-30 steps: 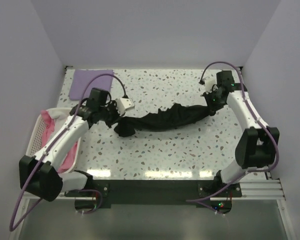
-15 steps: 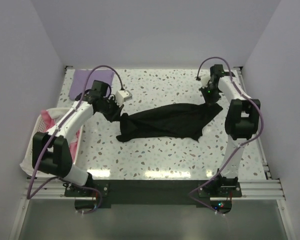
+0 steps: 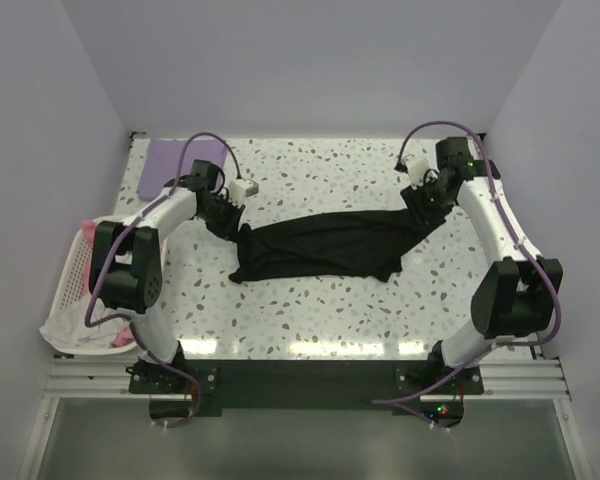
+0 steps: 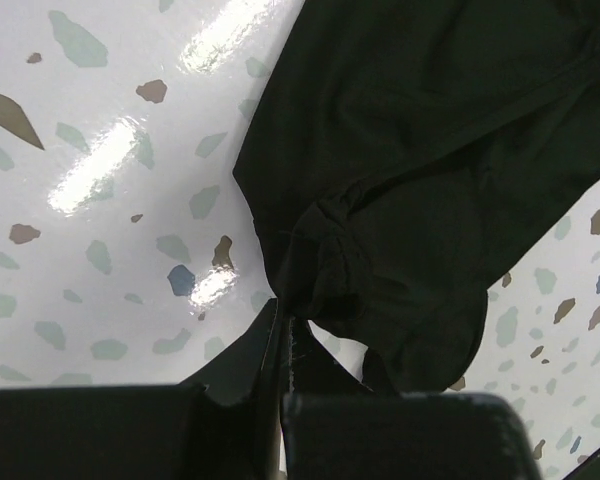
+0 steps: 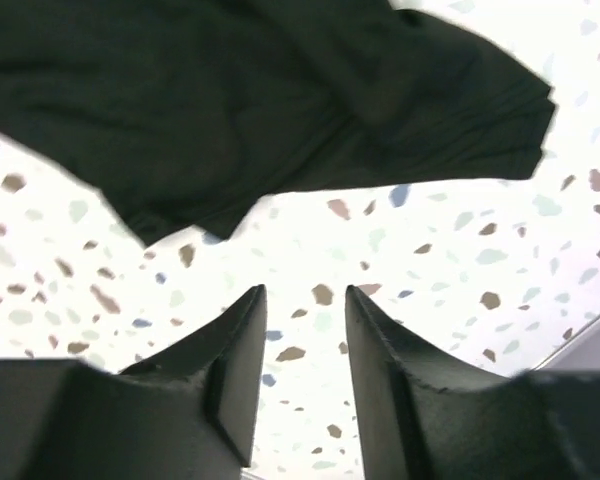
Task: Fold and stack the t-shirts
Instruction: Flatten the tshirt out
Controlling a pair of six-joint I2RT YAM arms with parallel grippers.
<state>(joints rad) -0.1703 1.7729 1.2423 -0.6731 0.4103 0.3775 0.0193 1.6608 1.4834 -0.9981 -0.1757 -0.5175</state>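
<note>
A black t-shirt (image 3: pixel 325 245) lies spread and rumpled across the middle of the speckled table. My left gripper (image 3: pixel 236 228) is shut on its left edge; in the left wrist view the black cloth (image 4: pixel 420 150) bunches into the closed fingertips (image 4: pixel 285 318). My right gripper (image 3: pixel 423 203) is open and empty, well above the table by the shirt's right end; in the right wrist view the shirt (image 5: pixel 230 110) lies beyond the fingers, apart from them. A folded lilac t-shirt (image 3: pixel 170 162) lies flat at the back left corner.
A white basket (image 3: pixel 75 270) with pink and white garments stands at the table's left edge. Walls close in the table at back, left and right.
My right gripper has let go of the shirt's right end and stayed about where it was. The shirt has spread flatter on the table. My left gripper moved slightly back, still holding.
</note>
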